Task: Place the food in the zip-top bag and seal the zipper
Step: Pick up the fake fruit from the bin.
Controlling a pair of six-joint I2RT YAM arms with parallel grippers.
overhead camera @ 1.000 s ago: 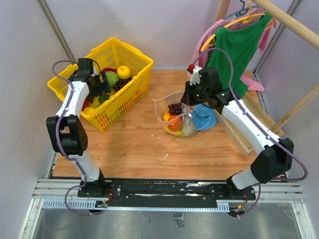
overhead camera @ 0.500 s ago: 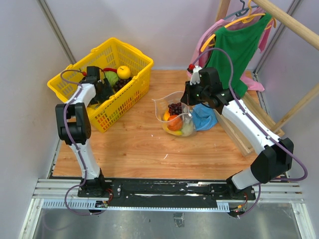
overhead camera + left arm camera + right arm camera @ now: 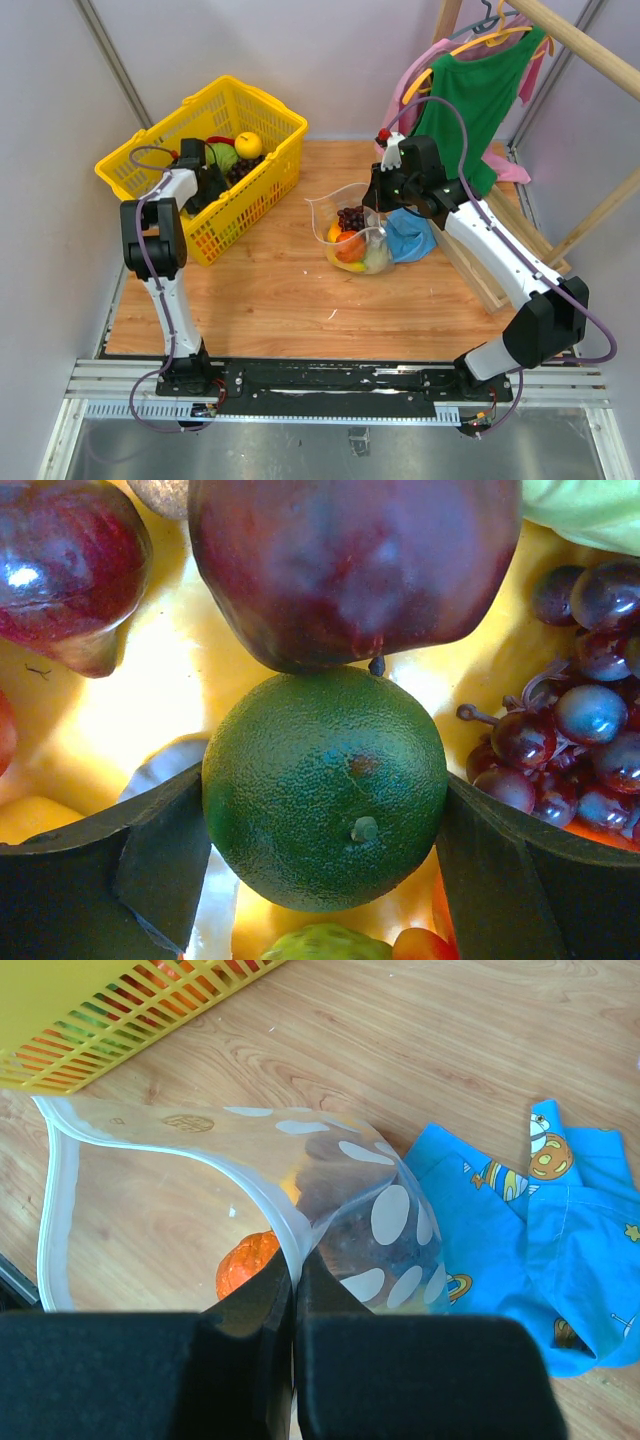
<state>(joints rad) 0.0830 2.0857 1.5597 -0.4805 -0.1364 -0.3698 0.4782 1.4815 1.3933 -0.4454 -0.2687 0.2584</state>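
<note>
In the left wrist view a round green fruit (image 3: pixel 325 770) with a pebbled skin lies in the yellow basket (image 3: pixel 262 160), under a dark red apple (image 3: pixel 350 560) and beside purple grapes (image 3: pixel 590 730). My left gripper (image 3: pixel 325 805) has a finger on each side of it. The zip-top bag (image 3: pixel 340 205) stands open mid-table with an orange (image 3: pixel 243 1262), grapes and other food (image 3: pixel 352 248) inside. My right gripper (image 3: pixel 297 1272) is shut on the bag's pale zipper (image 3: pixel 60 1200) strip at the mouth edge and holds it up.
A blue printed cloth (image 3: pixel 540 1240) lies just right of the bag. Green and pink garments (image 3: pixel 480 90) hang on a wooden rack at the back right, above a wooden frame (image 3: pixel 490 280). The basket also holds a yellow fruit (image 3: pixel 248 145) and a green cabbage.
The left arm folded down and reached deeper into the basket, and its fingers came in a little around the green fruit. The right arm and the bag have not moved.
</note>
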